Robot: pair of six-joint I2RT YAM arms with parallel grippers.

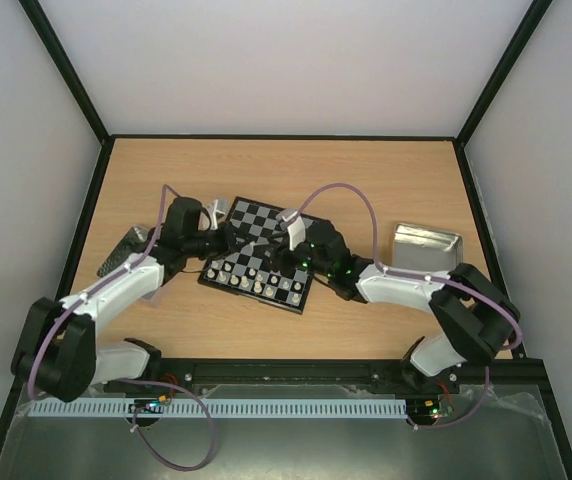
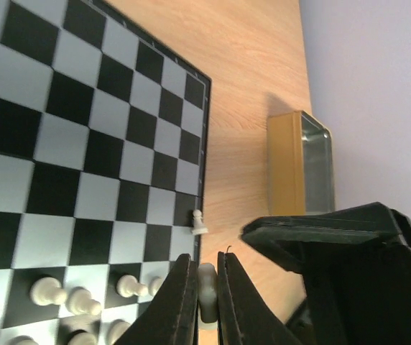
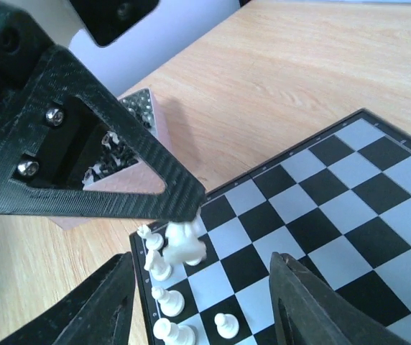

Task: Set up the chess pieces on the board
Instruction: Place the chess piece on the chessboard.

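Observation:
The board (image 1: pixel 261 255) lies mid-table with cream-white chess pieces (image 1: pixel 256 283) in rows along its near edge. My left gripper (image 2: pixel 205 264) is shut on one cream-white piece (image 2: pixel 207 291), above the board, well in from its edges. That held piece (image 3: pixel 184 243) hangs under the left finger (image 3: pixel 105 172), between my right gripper's (image 3: pixel 202 260) open jaws and touching neither. Several white pieces (image 3: pixel 161 298) stand along the board's (image 3: pixel 335 194) edge. A lone white pawn (image 2: pixel 199 223) stands at the rim of the board (image 2: pixel 83 144).
A silver tray (image 1: pixel 131 248) with black pieces (image 3: pixel 116 136) sits left of the board. Another metal tray (image 1: pixel 427 247) stands to the right, also seen as a tray (image 2: pixel 302 162) beyond the board. The right arm's black body (image 2: pixel 349 251) is close beside my left fingers.

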